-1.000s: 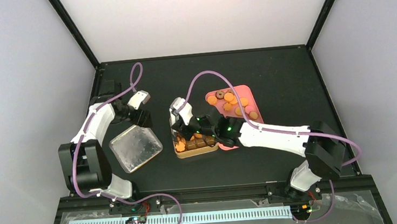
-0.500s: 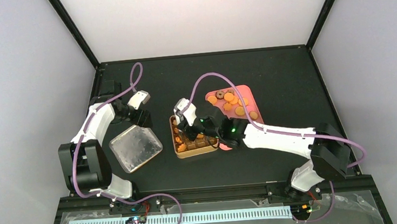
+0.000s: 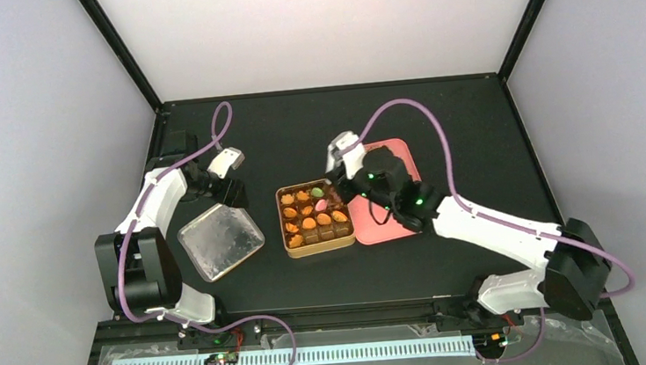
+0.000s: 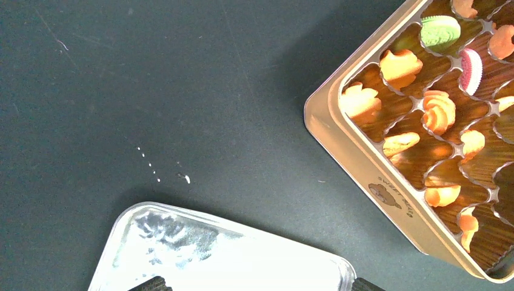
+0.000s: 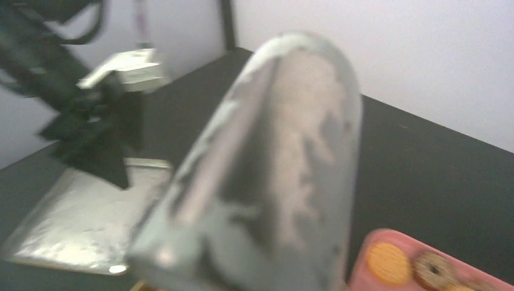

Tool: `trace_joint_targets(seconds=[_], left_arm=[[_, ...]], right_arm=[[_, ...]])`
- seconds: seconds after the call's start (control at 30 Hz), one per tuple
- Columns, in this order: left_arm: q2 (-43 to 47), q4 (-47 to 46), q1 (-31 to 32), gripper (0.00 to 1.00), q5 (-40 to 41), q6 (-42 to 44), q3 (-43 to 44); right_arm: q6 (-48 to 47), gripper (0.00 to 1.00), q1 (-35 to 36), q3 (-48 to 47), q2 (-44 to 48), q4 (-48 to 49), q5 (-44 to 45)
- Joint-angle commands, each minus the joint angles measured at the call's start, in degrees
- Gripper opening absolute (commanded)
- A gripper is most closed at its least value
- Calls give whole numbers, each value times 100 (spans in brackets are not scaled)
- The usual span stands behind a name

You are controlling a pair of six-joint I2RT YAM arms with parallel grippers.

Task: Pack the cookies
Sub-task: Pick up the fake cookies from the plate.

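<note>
Your right fingers [image 3: 336, 172], clamped on the tongs [image 5: 285, 176], swung off the tin [image 3: 291, 249] to the pink tray [image 3: 377, 231], uncovering the cookies [image 3: 309, 222]; left fingers [image 4: 150, 284] unchanged, spread wide over the lid [image 4: 230, 260].

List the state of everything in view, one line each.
tin: open, partly filled
silver lid: off, flat, left of tin
pink tray: right of tin, partly hidden
cookies: some in tin compartments, some on pink tray
left claw: open, above silver lid
right claw: shut on tongs
tongs: held, blurred
</note>
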State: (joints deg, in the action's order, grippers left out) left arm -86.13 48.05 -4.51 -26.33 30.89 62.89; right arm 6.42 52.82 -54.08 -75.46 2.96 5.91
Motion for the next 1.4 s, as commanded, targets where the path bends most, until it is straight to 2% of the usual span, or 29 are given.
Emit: trace_joint_targets(seconds=[0.0, 0.3, 0.63, 1.03, 1.37], left_arm=[[0, 83, -42, 80, -189, 92, 268], [-8, 82, -49, 80, -210, 110, 267], [43, 95, -50, 80, -205, 127, 241], [17, 90, -57, 80, -215, 110, 220], [17, 83, -52, 80, -221, 110, 206]], right_arm=[[295, 26, -598, 361, 470, -283, 650], [977, 28, -1522, 1271, 1334, -963, 1685], [1536, 29, -1747, 1575, 1342, -1497, 2384], [1690, 33, -1835, 1808, 1642, -1606, 2515], [1367, 33, -1837, 1269, 1998, -1713, 2067]])
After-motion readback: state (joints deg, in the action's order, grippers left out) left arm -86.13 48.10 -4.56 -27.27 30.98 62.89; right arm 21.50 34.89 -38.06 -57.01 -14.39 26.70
